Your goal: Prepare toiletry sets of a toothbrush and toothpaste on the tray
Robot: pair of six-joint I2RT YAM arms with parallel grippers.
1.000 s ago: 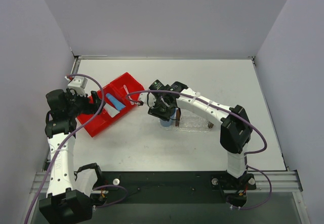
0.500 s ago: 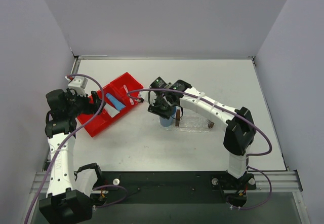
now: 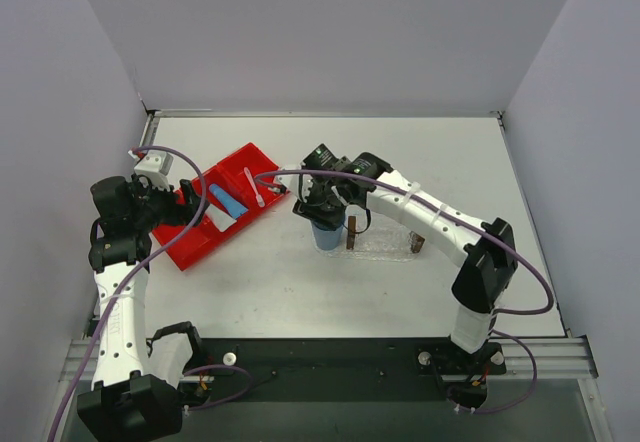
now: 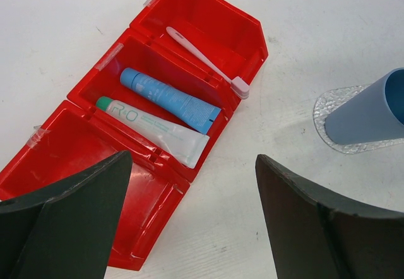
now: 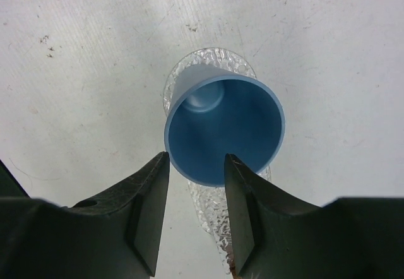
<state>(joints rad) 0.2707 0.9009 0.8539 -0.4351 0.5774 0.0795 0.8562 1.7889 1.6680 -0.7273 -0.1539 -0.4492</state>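
Observation:
The toothbrush lies in the far compartment of the red bin, its pinkish head over the rim. The blue toothpaste and the whitish toothpaste lie side by side in the middle compartment. The clear tray with brown end blocks sits at the table's middle. My left gripper is open and empty, above the bin's near edge. My right gripper is open and empty, its fingers just above the near rim of the blue cup.
The blue cup stands upright and empty on a bubbly clear mat, right beside the tray's left brown block. It also shows in the left wrist view. The bin's near compartment holds nothing.
My right gripper has risen a little, over the blue cup. The left arm and the bin's contents have not moved.

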